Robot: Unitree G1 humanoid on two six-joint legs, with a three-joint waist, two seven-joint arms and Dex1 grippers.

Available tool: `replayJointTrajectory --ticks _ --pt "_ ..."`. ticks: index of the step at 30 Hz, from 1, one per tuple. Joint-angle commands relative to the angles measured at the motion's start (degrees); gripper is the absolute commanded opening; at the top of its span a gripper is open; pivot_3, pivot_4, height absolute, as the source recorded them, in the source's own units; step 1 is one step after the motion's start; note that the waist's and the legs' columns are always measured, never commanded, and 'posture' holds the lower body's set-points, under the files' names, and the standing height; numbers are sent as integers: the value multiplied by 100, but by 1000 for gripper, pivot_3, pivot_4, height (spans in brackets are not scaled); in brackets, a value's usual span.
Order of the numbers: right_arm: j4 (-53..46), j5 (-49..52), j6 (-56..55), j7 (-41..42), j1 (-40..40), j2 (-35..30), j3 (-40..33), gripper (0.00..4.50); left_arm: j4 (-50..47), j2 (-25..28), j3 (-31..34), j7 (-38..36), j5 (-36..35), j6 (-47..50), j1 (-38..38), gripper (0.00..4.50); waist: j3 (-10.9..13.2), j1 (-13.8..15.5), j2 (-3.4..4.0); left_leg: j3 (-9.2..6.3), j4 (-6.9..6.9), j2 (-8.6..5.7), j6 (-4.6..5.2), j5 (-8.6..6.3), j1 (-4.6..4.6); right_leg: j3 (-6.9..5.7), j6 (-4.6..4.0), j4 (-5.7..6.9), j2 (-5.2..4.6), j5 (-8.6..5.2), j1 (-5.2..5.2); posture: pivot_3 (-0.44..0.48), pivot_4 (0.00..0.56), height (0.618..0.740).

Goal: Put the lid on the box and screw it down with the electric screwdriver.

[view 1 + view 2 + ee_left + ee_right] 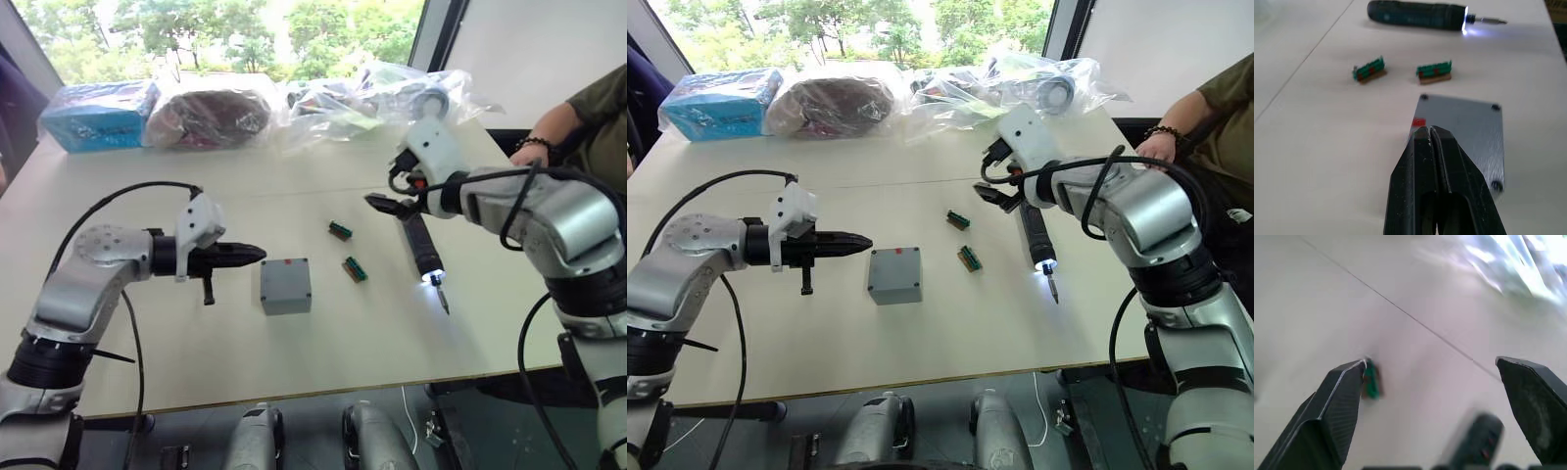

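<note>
The grey box [286, 302] stands mid-table with the lid [284, 273] lying on top of it, a small red mark near one edge. In the left wrist view the lid [1464, 132] shows screw holes at its corners. My left gripper [257, 254] is shut and empty, its tip just left of the box and slightly above it. The electric screwdriver [424, 250] lies on the table to the right, its tip light on and its bit pointing toward the front edge. My right gripper [392, 207] hovers open over the screwdriver's rear end, holding nothing.
Two small green-gold pieces [340, 230] [355, 269] lie between box and screwdriver. Clear plastic bags [323, 103] and a blue packet [98, 116] line the far edge. A person's arm [549, 127] rests at the far right corner.
</note>
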Motion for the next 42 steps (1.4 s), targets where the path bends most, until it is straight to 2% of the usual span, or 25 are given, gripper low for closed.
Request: replayJointTrajectory --ticks 1,9,19,30,37,42 --pt "-375 -251 -554 354 410 197 -61 3088 183 49 -190 -114 334 -426 129 0 0 0 -1 3 4 -1 0 0 1 -1 0 0 -4 0 4 0 150 740" --pt "-757 -838 -787 884 1275 417 612 72 502 -394 -476 -50 520 -653 221 0 2 -14 -5 1 13 -3 0 0 0 6 1 -5 -18 1 9 0 150 740" --pt "-579 -1332 -1016 1256 1634 1099 1119 72 1087 -954 -799 133 1034 -1209 -179 0 2 4 -6 2 15 -8 0 0 2 1 2 2 -16 1 9 0 150 740" --pt "-960 -1506 -469 1590 1691 1206 1307 72 2178 -1547 -906 338 1445 -1731 -951 0 0 -22 -8 1 18 -11 0 0 3 -3 2 8 -12 2 11 0 150 740" --pt "-1003 -1778 -399 1639 1540 859 978 72 2522 -1263 -853 168 1665 -1997 -932 0 0 -17 -8 1 18 -11 0 0 4 -4 2 9 -12 2 11 0 150 740" --pt "-867 -1902 -544 1744 1277 538 632 72 2230 -813 -737 -278 1468 -1859 -693 0 0 -24 -8 0 18 -9 0 0 4 -3 2 9 -12 2 10 0 150 740"
